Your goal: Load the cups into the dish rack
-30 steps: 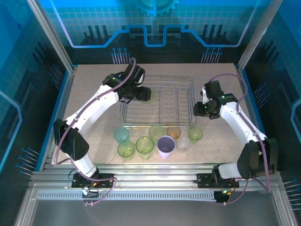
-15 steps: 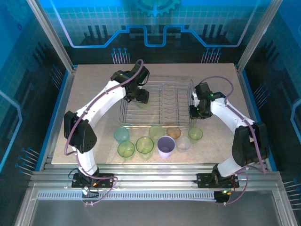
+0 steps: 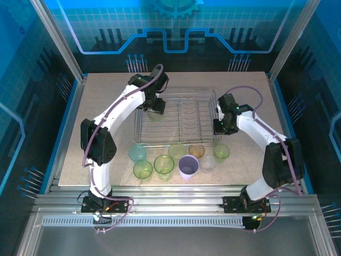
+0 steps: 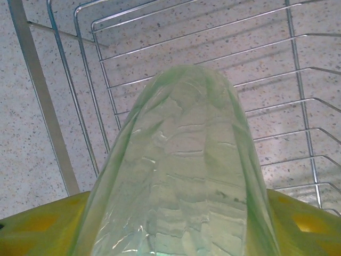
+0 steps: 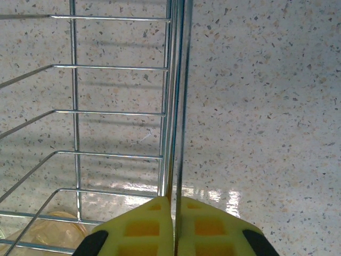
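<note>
Now loading green cup (image 4: 181,170) into dish rack (image 3: 184,121)
Over rack's far-left corner, left tool (image 3: 154,104) pinches cup; right tool (image 5: 175,226) clamps right rim wire; lower cup straight, seat between wires, then release

Probably a robotics lab cell: aluminium framing (image 3: 56,38) and a blue printed backdrop (image 3: 224,21) enclose a speckled table (image 3: 104,88).

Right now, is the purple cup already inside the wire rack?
No, the purple cup stands on the table, outside the near side of the dish rack.
</note>
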Motion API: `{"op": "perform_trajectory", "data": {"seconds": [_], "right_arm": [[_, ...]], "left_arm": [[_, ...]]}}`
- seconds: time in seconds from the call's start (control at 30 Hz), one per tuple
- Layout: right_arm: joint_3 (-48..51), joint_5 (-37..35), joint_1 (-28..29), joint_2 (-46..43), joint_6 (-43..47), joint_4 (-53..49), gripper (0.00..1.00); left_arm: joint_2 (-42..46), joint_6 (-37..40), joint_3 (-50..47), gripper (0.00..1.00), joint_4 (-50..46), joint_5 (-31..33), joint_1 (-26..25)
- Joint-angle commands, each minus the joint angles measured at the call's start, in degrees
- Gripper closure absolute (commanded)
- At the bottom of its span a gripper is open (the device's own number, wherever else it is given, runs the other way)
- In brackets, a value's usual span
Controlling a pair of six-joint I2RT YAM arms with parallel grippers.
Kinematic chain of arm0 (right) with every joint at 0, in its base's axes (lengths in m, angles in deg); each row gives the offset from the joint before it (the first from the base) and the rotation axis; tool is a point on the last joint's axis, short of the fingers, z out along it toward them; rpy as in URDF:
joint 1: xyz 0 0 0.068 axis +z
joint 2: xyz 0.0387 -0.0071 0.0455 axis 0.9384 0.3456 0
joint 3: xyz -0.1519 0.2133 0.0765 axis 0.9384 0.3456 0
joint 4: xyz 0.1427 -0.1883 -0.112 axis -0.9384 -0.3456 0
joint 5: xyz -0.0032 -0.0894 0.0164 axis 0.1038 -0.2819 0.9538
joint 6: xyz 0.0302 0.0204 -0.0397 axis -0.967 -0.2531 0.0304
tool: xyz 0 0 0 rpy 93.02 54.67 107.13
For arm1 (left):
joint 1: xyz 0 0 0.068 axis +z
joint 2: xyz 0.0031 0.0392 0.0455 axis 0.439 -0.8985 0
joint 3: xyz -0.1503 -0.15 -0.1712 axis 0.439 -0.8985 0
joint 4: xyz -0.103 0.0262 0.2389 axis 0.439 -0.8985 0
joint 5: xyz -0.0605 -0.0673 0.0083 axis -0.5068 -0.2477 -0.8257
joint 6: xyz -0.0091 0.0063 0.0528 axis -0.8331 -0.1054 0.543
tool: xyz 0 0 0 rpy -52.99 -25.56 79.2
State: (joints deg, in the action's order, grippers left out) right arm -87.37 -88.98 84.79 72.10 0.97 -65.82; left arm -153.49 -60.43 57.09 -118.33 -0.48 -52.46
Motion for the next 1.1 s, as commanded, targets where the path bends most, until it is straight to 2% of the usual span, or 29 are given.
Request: {"op": "perform_trajectory", "data": {"seconds": [0.0,0.37,0.73,0.93,1.07], "right_arm": [[2.1,-3.27,1.08,-0.91,2.47,-2.61,0.99],[2.96,-4.43,1.17,-1.41,1.64,-2.88,0.98],[2.66,-3.98,1.17,-1.85,2.87,-3.05,0.93],[2.53,-4.32,1.17,-2.88,3.13,-2.34,0.9],[2.47,-4.09,1.17,-2.9,3.39,-2.44,0.89]], "left_arm": [[-0.89,0.72,3.01,0.81,-3.09,0.95,1.38],[-7.0,1.87,9.9,0.8,-4.93,0.91,3.78],[-12.21,3.27,14.24,0.79,-5.04,0.6,6.71],[-13.12,3.49,14.45,0.71,-3.91,-0.49,7.77],[-13.98,3.44,14.74,0.7,-3.26,-1.68,8.26]]}}
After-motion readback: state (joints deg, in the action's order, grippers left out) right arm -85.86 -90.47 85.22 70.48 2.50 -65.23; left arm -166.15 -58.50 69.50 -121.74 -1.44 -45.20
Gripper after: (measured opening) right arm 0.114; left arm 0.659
